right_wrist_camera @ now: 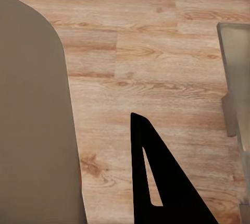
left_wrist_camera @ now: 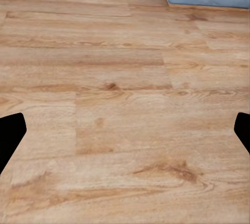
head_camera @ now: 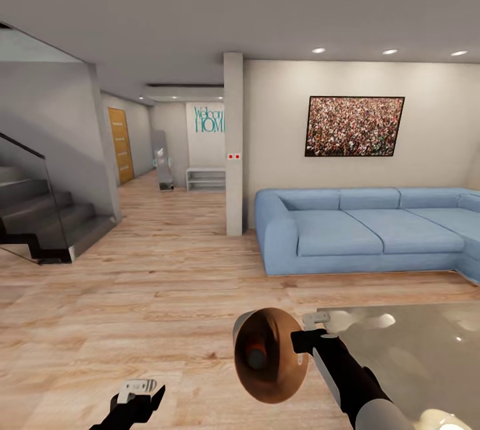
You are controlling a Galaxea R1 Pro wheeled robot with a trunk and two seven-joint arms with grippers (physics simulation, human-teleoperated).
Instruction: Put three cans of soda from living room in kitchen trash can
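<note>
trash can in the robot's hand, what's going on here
The robot stands in the living room, holding the trash can tipped on its side in its right gripper, the coppery inside facing the head camera. Something small and dark sits inside, too unclear to name. The left gripper is open and empty over the wood floor. A light-blue sofa and a glass table are nearby.

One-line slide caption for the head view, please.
Right pincer holds the trash can tipped, opening toward camera, beside a glass table; blue sofa beyond.
</note>
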